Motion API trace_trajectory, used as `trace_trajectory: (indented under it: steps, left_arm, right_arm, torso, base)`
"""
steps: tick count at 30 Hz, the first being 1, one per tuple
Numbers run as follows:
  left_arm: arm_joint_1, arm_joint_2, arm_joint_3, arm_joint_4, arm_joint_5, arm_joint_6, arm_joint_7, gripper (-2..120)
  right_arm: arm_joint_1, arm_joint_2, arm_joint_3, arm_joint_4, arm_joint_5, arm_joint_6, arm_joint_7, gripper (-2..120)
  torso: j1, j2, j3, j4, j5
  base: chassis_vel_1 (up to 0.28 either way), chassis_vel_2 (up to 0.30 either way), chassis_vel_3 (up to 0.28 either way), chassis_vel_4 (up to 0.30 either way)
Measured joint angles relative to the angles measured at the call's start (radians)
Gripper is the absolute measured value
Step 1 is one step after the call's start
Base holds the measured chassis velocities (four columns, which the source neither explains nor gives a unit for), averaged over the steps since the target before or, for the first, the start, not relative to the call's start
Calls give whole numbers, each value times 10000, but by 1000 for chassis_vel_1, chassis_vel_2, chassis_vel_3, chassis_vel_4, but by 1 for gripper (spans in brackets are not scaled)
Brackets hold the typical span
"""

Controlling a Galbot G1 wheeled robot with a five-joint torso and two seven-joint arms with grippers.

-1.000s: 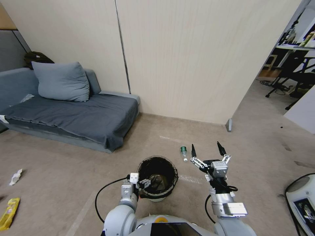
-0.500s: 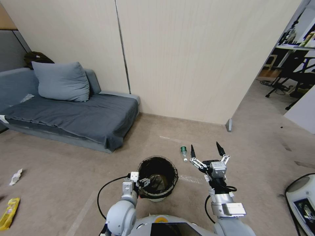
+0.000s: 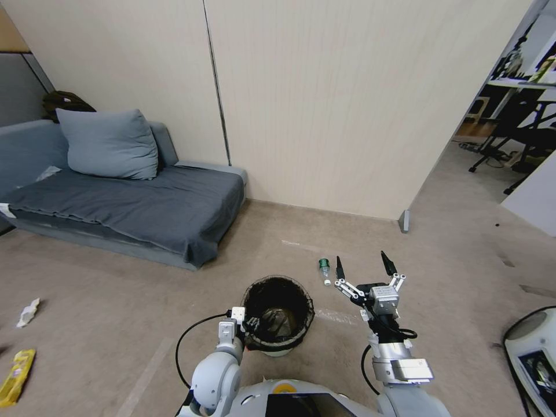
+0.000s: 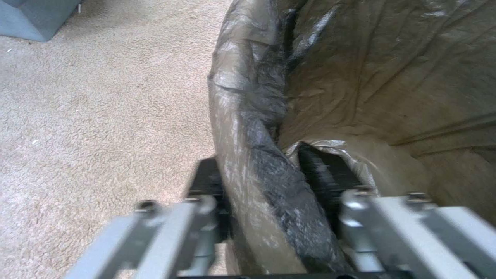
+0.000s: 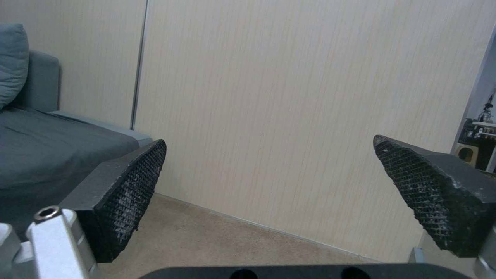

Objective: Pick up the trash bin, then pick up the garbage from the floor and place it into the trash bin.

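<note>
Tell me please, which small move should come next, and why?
Probably lift the trash bin: the left gripper straddles its lined rim, one finger inside, and looks shut on it, yet the bin sits on the carpet. The right gripper hangs open, empty.

A beige carpeted floor [image 3: 145, 289] is seen, bounded behind by a pale wood-panelled wall. The trash bin [image 3: 278, 315], lined with a dark bag, is placed on the floor near the lower middle of the head view; it rests on the carpet and is not raised. A small bottle [image 3: 325, 270] with a green part is found lying beyond the bin and slightly to the right. Far to the left, a white tissue scrap [image 3: 27, 313] is seen on the carpet, and a yellow wrapper [image 3: 16, 376] is laid nearer the robot than that scrap. A grey sofa [image 3: 116, 202] is stood on the floor at the left, against the wall.
</note>
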Motion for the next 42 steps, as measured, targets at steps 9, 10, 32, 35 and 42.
trace_trajectory:
  steps: [9,10,32,35,42]
  left_arm:
    - [48,-25,7,-9,-28,-46,9,4]
    - [48,-25,7,-9,-28,-46,9,4]
    - [189,27,-428,-1223,263,-169,24,3]
    - [243,57,-532,-1643,313,-206,28,3]
    - [626,110,-683,-2701,740,-371,44,3]
  right_arm:
    - [5,-1,-12,-8,-74,-1,27,100]
    - [5,-1,-12,-8,-74,-1,27,100]
    - [19,-1,-22,117,-234,537,204,100]
    - [21,-1,-25,117,-226,576,204,100]
    - [64,-1,-59,28,-228,710,184,100]
  torso:
    - [0,0,0,-3,-3]
    - [0,0,0,-3,-3]
    - [1,0,0,1,1]
    - [1,0,0,-1,-2]
    - [0,0,0,0,0]
  base:
    - [0,0,0,0]
    - [0,0,0,0]
    - [0,0,0,0]
    - [0,0,0,0]
    - [0,0,0,0]
